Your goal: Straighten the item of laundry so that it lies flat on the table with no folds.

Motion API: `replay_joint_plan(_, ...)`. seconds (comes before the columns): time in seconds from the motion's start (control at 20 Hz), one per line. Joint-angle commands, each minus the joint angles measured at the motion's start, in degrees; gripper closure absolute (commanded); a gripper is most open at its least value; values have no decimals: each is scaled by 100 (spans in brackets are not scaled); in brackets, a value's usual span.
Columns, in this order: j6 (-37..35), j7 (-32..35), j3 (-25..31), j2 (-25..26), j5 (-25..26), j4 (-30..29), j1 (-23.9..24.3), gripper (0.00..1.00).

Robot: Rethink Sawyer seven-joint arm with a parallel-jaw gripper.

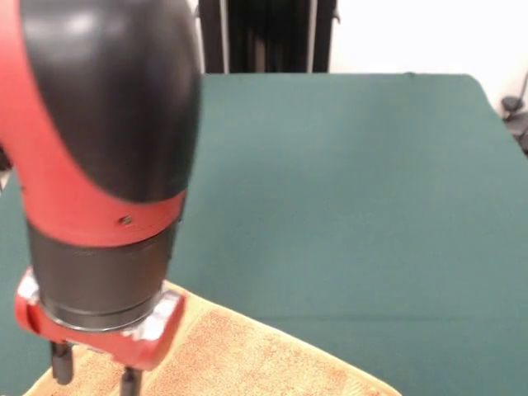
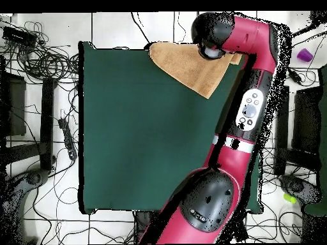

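The red and black arm is seen low over the orange-tan terry-cloth towel [image 1: 247, 363].

The towel is spread at one edge of the large dark green cloth-covered table [image 1: 346, 206], near a corner. The gripper [image 1: 92, 371] is positioned over the towel; only two dark finger stems are shown, so its opening and hold cannot be told.

Orange-tan towel [image 1: 239, 359], plain dark green table [image 1: 355, 206].

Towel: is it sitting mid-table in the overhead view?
No. The towel lies at the table's top edge in the overhead view, under the arm's end, with the middle bare green cloth.
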State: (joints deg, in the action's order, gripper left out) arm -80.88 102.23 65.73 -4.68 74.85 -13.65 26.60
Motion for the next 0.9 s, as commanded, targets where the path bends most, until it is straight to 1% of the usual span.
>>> replay_joint_plan(0.05, 479, 301, 263, 291, -7, -111, -84, 0)
replay_joint_plan(0.2, 410, 700, 136, 293, -216, -176, -109, 0)
replay_joint_plan(0.35, 349, 789, 166, 341, -324, -174, -117, 0)
replay_joint_plan(0.5, 339, 713, 109, 338, -431, -225, -104, 0)
replay_joint_plan(0.65, 330, 796, 127, 374, -439, -184, -134, 0)
replay_joint_plan(0.75, 305, 888, 59, 365, -498, -207, -151, 0)
replay_joint_plan(0.9, 280, 1202, -206, 311, -808, -373, -123, 0)
